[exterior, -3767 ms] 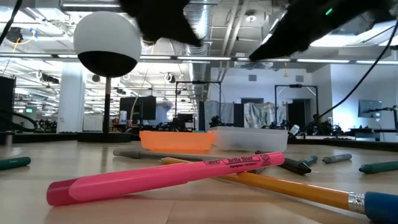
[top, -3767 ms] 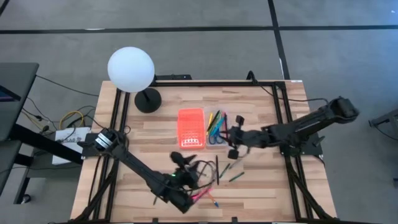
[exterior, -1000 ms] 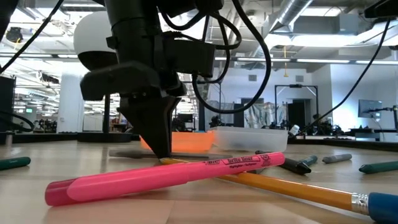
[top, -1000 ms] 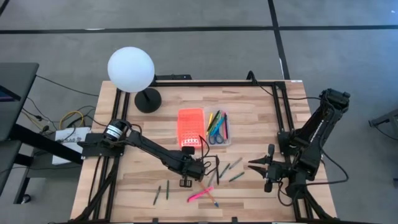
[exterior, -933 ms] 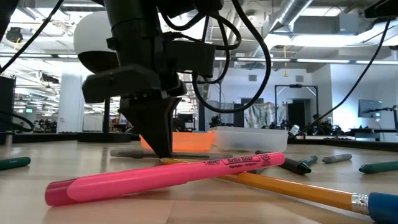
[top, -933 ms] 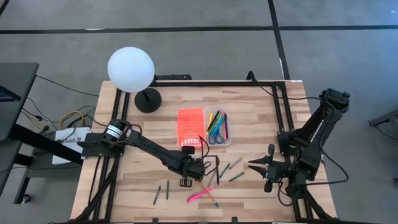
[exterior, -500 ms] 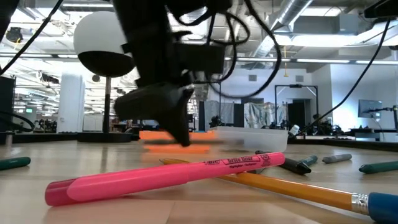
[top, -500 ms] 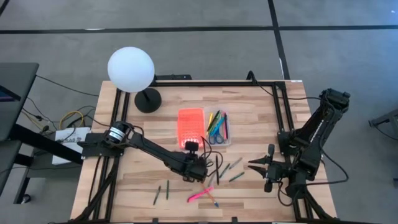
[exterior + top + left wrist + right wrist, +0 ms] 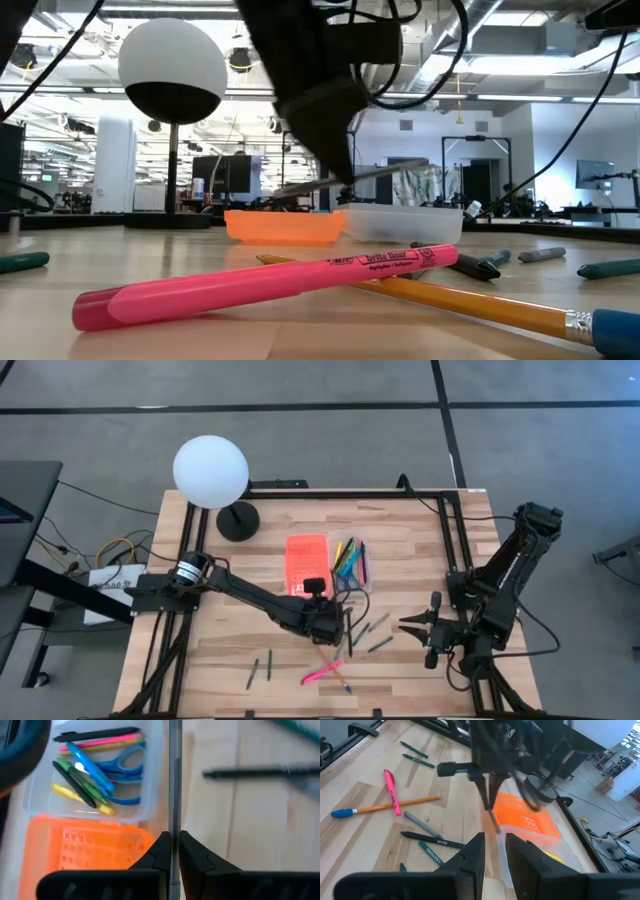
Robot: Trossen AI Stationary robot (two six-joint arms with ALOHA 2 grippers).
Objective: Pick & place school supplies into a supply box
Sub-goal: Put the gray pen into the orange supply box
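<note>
The wooden desk [image 9: 420, 540] carries a white globe lamp [image 9: 210, 472] at its far left corner. The right arm waits at the desk's right edge, its gripper [image 9: 408, 625] slightly apart and empty. The left gripper [image 9: 173, 851] is clamped on a thin grey pen [image 9: 174, 780], held above the desk just beside the supply box [image 9: 352, 585]. The clear tray already holds scissors [image 9: 122, 767] and several pens; the orange lid [image 9: 307, 564] lies open alongside. Judged progress: roughly half. A pink highlighter [image 9: 270, 282], a yellow pencil [image 9: 470, 303] and several dark pens [image 9: 260, 670] remain loose on the desk.
</note>
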